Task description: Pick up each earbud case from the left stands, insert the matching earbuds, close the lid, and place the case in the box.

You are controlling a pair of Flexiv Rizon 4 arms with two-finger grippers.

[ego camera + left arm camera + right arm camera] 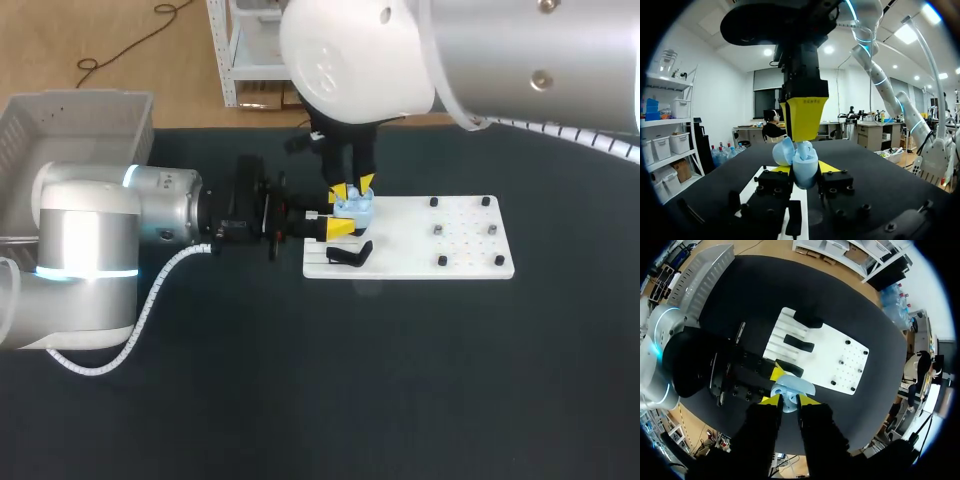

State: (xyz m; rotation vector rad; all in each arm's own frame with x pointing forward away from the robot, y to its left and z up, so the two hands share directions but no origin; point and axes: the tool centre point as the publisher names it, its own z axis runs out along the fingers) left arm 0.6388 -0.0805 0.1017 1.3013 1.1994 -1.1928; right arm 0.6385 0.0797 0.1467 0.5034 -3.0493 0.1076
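A light-blue earbud case (pixel 354 211) with its lid open is held over the left end of the white board (pixel 460 255). My left gripper (pixel 345 220) comes in from the left and is shut on it. In the left wrist view the case (pixel 804 162) sits between the yellow tips, with the lid (pixel 784 151) tilted aside. My right gripper (pixel 353 189) points straight down onto the case's open top. In the right wrist view its fingers (pixel 789 401) pinch a small light-blue earbud (pixel 788 403) right over the case (pixel 792 386).
A black stand (pixel 350 255) lies on the board just in front of the case, and others (pixel 799 343) show in the right wrist view. Small pegs (pixel 465 232) dot the board's right half. A grey bin (pixel 60 130) stands at the far left.
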